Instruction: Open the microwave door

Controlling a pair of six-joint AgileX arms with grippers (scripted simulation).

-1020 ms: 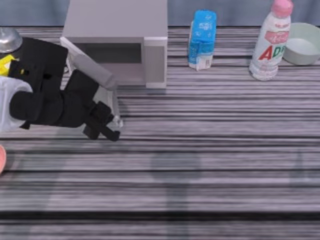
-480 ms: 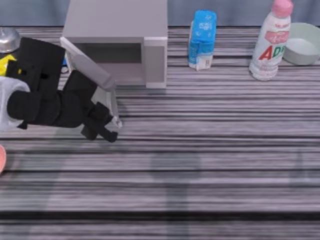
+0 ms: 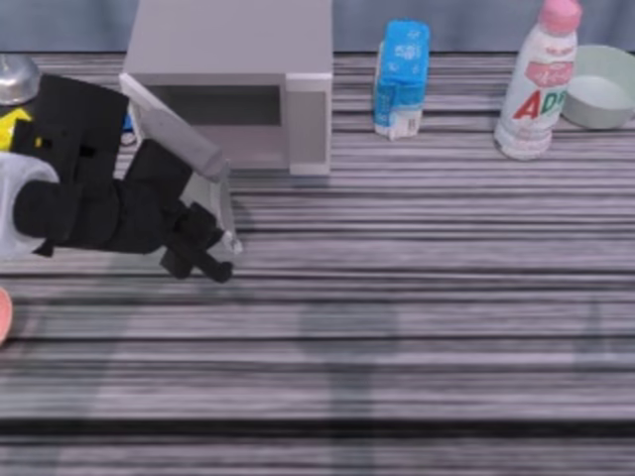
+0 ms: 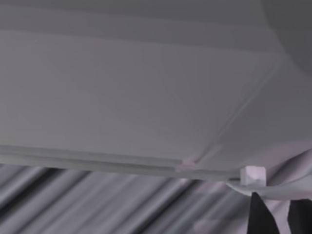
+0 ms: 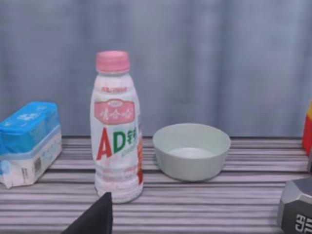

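Striped surface, microwave at back-left.
Left hand gripped the half-open microwave door at its free edge.

A table with a grey-and-black striped top, the stripes running side to side, seen from above. Toward eleven o'clock sits a light grey microwave. Toward twelve o'clock, just to its right, stands a blue and white carton. Toward one o'clock stands a white bottle with a pink cap (red and green lettering on its label), and a pale green bowl rests just beside it, nearer the edge. At ten o'clock a rounded metal object, possibly a bell, is partly cut off. The near half of the tabletop shows mostly stripes.
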